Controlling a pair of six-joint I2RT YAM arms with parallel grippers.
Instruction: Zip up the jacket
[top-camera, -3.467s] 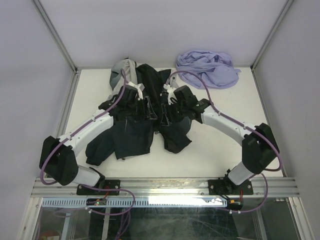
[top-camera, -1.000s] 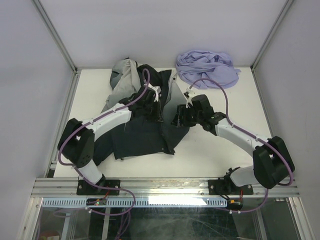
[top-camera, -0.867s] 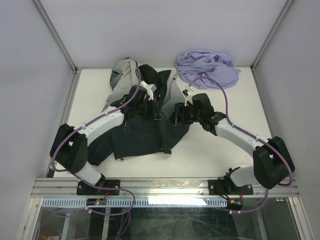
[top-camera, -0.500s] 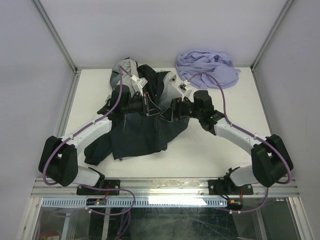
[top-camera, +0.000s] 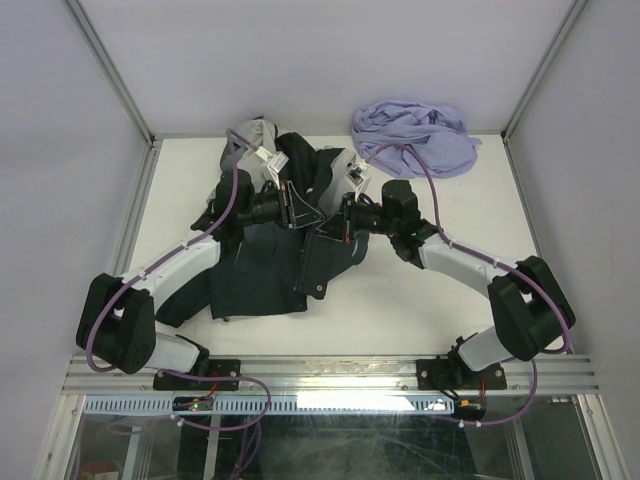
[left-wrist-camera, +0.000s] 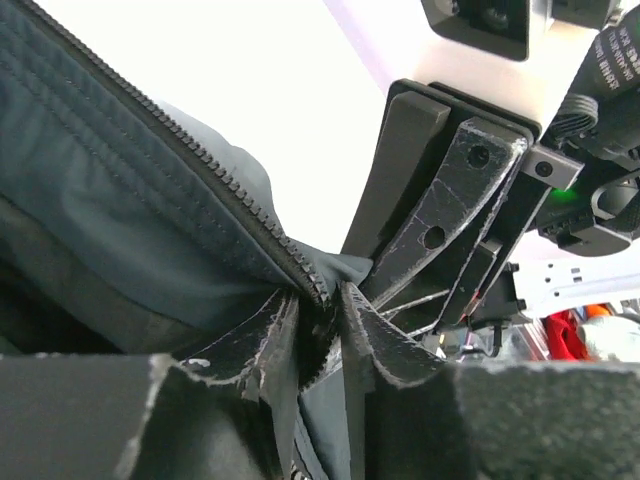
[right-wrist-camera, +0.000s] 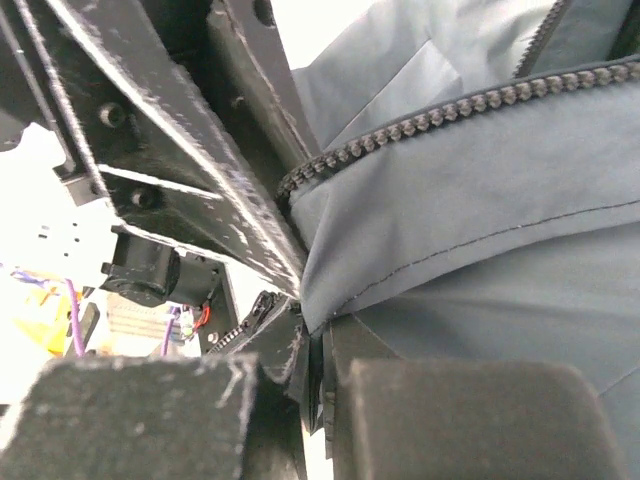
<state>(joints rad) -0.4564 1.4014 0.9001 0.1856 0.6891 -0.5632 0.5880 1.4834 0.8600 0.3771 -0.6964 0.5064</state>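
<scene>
Left wrist view: I see my left gripper (left-wrist-camera: 318, 335) pinched on the jacket (left-wrist-camera: 110, 240) at its zipper (left-wrist-camera: 215, 195), cloth trailing up-left from the tips. My right gripper (right-wrist-camera: 315, 345), just opposite, clamps the jacket too.

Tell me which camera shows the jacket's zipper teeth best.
The right wrist view: the zipper teeth cross the frame large and individually distinct. The left wrist view shows them finer, leading into the left gripper. The top external view shows the jacket, its teeth too small to tell.
</scene>
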